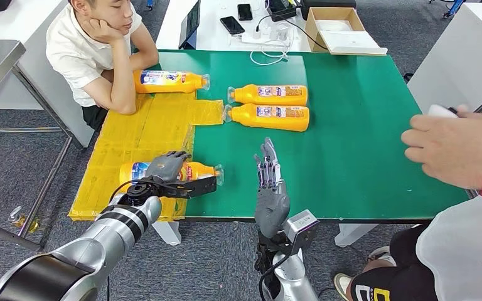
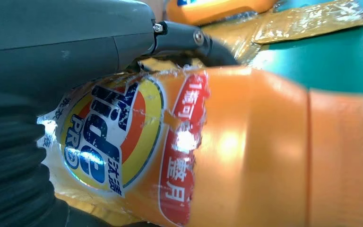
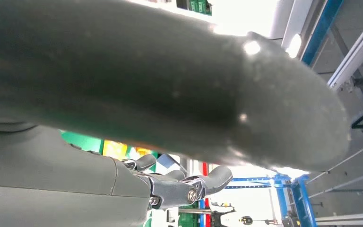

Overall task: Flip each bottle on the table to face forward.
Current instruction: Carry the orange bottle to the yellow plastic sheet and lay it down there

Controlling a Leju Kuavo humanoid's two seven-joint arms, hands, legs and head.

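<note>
1. Your left hand [image 1: 168,168] is lying over the near bottle [image 1: 202,170] at the front left of the counter [image 1: 364,144]. Its fingers are open over the bottle, so the hand is not gripping it.
2. That bottle is lying on its side on the yellow sheet [image 1: 157,128], with its cap end pointing right, onto the green top.
3. In your left wrist view, the near bottle [image 2: 246,151] is showing a round blue and yellow label [image 2: 111,137], and your hand [image 2: 66,52] is pressing on it from above.
4. A person in a white shirt [image 1: 81,50] is sitting at the far left, leaning an arm on the counter.
5. The far left bottle [image 1: 169,81] is lying on its side just beside that person's arm, label up.
6. Two more bottles are lying on their sides near the middle, close together: the back one [image 1: 268,95] and the front one [image 1: 268,116]. Their caps are pointing left.
7. Your right hand [image 1: 270,179] is standing upright at the front edge of the counter, fingers straight and a little apart. It is holding nothing and touching no bottle.
8. In your right wrist view, your right hand [image 3: 170,90] is looking big and blurry, with nothing in it.
9. Another person's hand [image 1: 455,147] is reaching in from the right, holding something small and white [image 1: 442,111]. I cannot tell what it is.
</note>
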